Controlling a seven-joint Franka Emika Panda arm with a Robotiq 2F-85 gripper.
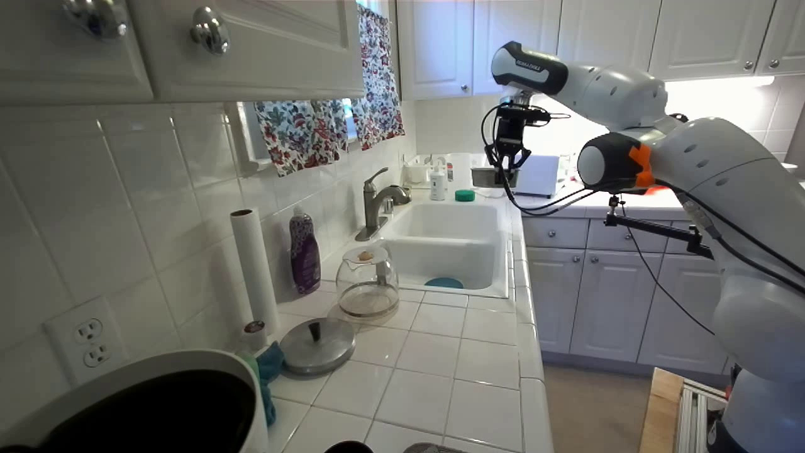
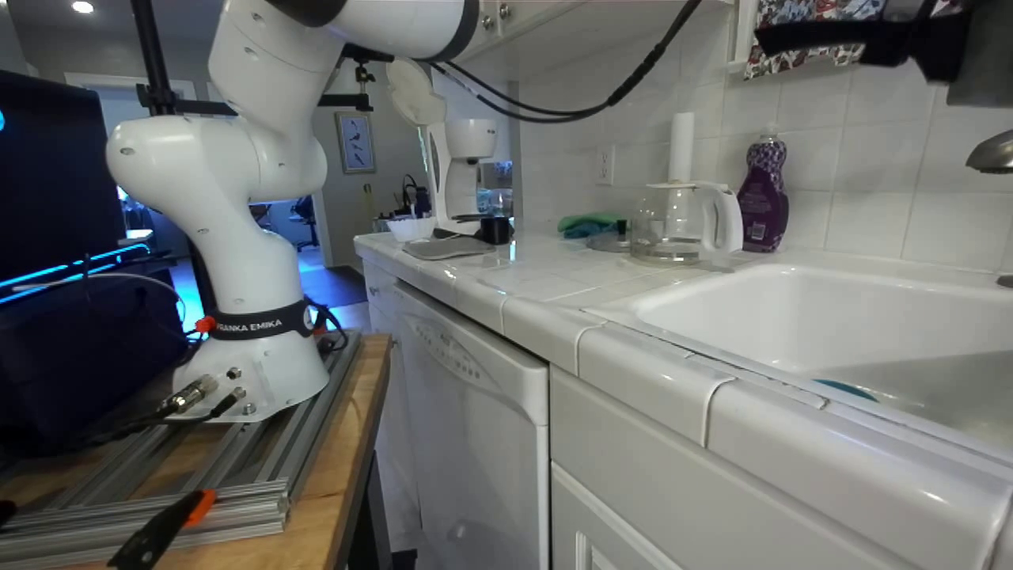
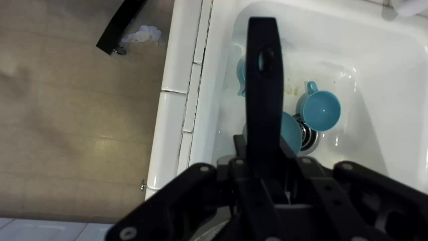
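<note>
In the wrist view my gripper (image 3: 262, 147) is closed around a black handle (image 3: 265, 40) with a hole near its tip. The handle belongs to a grey metal pot (image 1: 485, 177), which hangs in the air at the gripper (image 1: 507, 165) near the far end of the sink. An exterior view shows the pot's side (image 2: 985, 67) at the upper right, its handle (image 2: 855, 38) reaching left. Below, in the white sink (image 3: 394, 83), lie a teal cup (image 3: 321, 110), a teal dish (image 3: 291, 132) by the drain and another teal piece (image 3: 241, 75), both partly hidden by the handle.
A faucet (image 1: 377, 211) stands at the sink's wall side. On the tiled counter are a glass carafe (image 1: 368, 289), a metal lid (image 1: 317, 349), a purple bottle (image 1: 305, 255) and a paper roll (image 1: 255, 270). Beyond the sink sit a white bottle (image 1: 438, 184) and green lid (image 1: 465, 195).
</note>
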